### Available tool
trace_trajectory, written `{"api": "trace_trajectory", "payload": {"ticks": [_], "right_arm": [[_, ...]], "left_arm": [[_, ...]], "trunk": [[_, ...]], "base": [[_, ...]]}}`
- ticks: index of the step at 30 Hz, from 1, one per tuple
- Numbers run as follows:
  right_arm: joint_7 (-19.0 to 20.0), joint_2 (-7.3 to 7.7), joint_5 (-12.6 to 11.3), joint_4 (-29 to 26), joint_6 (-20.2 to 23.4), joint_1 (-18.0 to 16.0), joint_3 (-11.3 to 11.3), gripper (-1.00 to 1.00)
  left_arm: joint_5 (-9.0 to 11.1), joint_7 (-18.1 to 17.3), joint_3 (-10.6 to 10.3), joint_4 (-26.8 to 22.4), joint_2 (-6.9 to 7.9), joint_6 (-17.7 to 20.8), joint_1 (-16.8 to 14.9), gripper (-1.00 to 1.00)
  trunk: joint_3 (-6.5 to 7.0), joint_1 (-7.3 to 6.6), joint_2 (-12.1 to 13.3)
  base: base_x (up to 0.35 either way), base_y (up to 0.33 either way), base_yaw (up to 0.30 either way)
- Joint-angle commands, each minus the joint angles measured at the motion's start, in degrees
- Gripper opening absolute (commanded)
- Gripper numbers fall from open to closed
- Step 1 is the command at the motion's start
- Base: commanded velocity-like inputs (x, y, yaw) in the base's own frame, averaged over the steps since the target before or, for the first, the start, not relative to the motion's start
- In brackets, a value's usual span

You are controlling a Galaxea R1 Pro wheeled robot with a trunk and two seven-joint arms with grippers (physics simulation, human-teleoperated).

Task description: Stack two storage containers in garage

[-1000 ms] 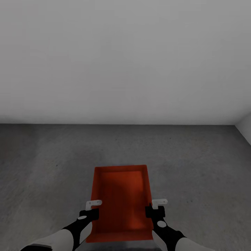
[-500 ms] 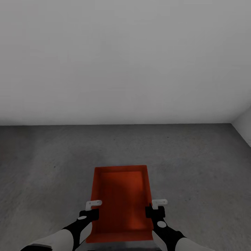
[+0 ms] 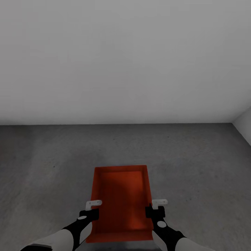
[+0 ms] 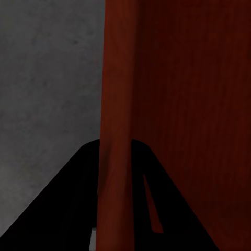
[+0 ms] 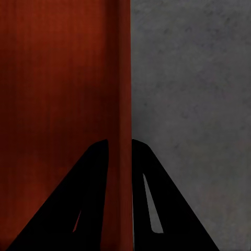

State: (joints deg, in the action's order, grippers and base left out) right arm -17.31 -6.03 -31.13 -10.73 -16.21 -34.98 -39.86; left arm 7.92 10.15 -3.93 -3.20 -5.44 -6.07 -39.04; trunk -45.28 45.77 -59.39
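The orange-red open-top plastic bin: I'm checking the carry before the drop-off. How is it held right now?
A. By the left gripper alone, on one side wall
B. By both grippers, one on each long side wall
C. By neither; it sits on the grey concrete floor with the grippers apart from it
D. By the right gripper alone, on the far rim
B: the left gripper and right gripper each straddle a side wall of the orange-red open-top plastic bin, fingers on either face.
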Motion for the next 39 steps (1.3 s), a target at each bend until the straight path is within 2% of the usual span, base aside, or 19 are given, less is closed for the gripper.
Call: {"api": "trace_trajectory", "payload": {"ticks": [1, 29, 39], "right_arm": [[-0.9, 0.00, -2.1, 4.4, -0.6, 0.0, -1.7, -1.00], [-0.9, -0.03, -2.1, 4.4, -0.6, 0.0, -1.7, -1.00], [-1.0, -0.01, -2.1, 4.4, -0.6, 0.0, -1.7, -1.00]], "left_arm": [[0.2, 1.5, 1.1, -3.9, -0.01, -0.3, -0.1, -1.00], [0.2, 1.5, 1.1, -3.9, -0.01, -0.3, -0.1, -1.00], [0.2, 1.5, 1.1, -4.2, -0.01, -0.3, -0.1, -1.00]], "trunk": [[-0.22, 0.23, -0.4], [-5.25, 6.38, -11.7], [-5.95, 6.38, -11.7]], "base": [[0.000, 0.000, 0.000], [0.000, 0.000, 0.000], [0.000, 0.000, 0.046]]}}
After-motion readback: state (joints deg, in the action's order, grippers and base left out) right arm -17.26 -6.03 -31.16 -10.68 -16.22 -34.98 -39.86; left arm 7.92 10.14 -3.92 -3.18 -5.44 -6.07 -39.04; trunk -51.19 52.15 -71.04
